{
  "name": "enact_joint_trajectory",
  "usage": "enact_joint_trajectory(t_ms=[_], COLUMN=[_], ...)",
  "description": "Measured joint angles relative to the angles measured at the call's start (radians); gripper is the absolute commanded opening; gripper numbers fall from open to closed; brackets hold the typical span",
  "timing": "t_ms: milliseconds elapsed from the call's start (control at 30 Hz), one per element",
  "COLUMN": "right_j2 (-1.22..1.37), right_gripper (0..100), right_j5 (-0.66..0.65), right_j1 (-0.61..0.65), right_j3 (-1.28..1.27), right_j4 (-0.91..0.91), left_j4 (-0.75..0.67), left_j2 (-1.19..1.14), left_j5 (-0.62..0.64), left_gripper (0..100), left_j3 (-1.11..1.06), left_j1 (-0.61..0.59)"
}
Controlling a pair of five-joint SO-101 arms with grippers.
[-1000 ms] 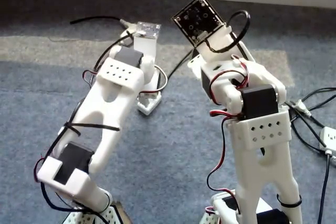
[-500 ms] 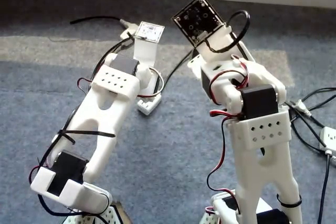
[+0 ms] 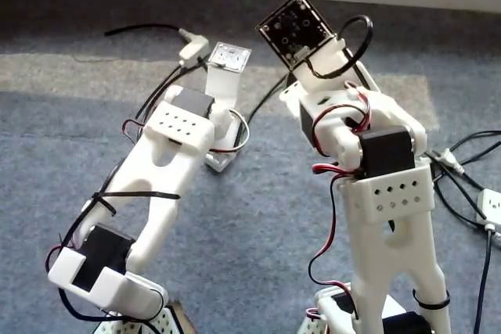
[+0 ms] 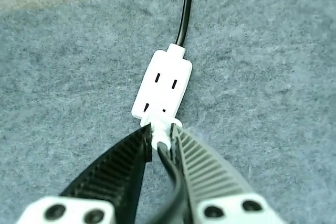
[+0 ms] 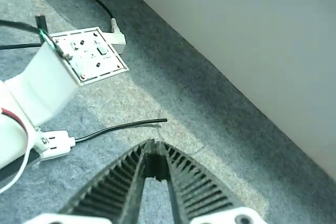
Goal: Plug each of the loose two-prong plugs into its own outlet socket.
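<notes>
Carpet [image 4: 262, 77] holds the outlet block [image 4: 163, 90], left hand [image 4: 160, 134] (closed) gripping a plug [image 4: 159, 128].

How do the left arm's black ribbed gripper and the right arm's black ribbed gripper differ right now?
Left gripper is shut on a white plug with black cord; right gripper is shut on nothing. Left gripper sits at the white outlet block's end; right gripper is apart from it, aimed toward the wall. Both have ribbed fingers.
</notes>
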State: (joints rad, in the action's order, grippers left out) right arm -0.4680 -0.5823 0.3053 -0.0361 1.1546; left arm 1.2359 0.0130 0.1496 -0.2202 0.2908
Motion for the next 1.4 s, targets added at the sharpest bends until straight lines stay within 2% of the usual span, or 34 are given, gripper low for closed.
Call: enact_joint_trajectory(t_ms=[200, 433, 1400], right_j2=[0.000, 0.003, 0.003], right_gripper=[0.8, 0.8, 0.8], right_j5=[0.000, 0.000, 0.000], right_j1=[0.000, 0.000, 0.000], right_j3=[0.000, 0.000, 0.000], right_j4=[0.000, 0.000, 0.000], left_j4=[-0.012, -0.103, -0.092], left_j2=[0.000, 0.005, 0.018], left_j5=[0.000, -0.041, -0.035], left_gripper=[1, 1, 1], left_j3=[-0.005, -0.069, -0.141], left_j1=[-0.005, 0.000, -0.046])
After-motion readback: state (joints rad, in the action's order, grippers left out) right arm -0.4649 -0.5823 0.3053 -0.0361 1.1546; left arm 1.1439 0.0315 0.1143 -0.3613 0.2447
